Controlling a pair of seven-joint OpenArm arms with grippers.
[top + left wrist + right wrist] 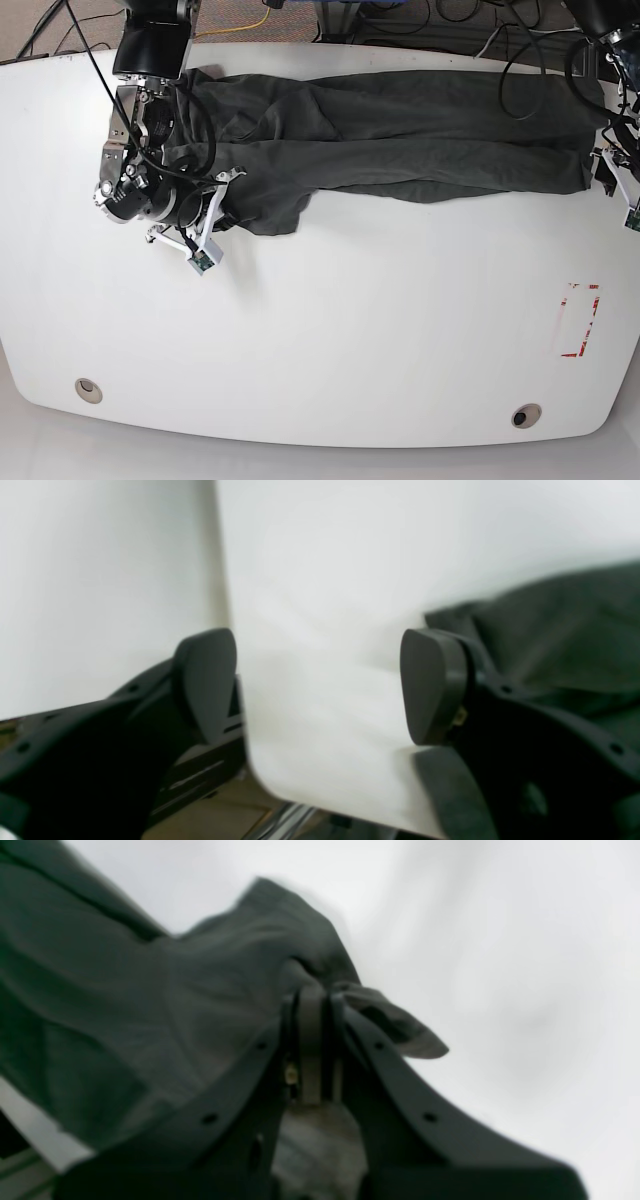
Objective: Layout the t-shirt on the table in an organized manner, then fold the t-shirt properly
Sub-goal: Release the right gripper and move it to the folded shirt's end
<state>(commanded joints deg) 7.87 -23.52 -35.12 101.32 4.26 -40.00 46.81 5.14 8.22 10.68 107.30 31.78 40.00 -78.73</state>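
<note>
Front grommet holes: two round holes sit near the front edge of the surface [330, 340], one at the front left [88, 388] and one at the front right [526, 414], both well apart from the cloth.
Red tape mark: a red tape rectangle [580, 320] lies toward the front right of the white surface, with bare white between it and the cloth.
Right claw: the right claw [314, 1005] is on the left side of the base view and is clenched on a bunched fold of the t-shirt [400, 140]; in the right wrist view its jaws are pressed together with dark fabric squeezed out beside them and draping away to the left.
Right arm: its wrist and cables [150, 190] lie over the cloth's left end and hide part of it in the base view.
T-shirt: the dark charcoal cloth lies stretched in a long wrinkled band across the far half of the surface, from the right claw almost to the far right edge.
Left claw: the left claw [320, 685] is released, its jaws wide apart with only white surface between them; the t-shirt's edge lies just beside its right pad [430, 685], and I cannot tell whether they touch. The view is blurred.
Far edge: black cables and a yellow one [250, 22] lie beyond the surface's far rim.
</note>
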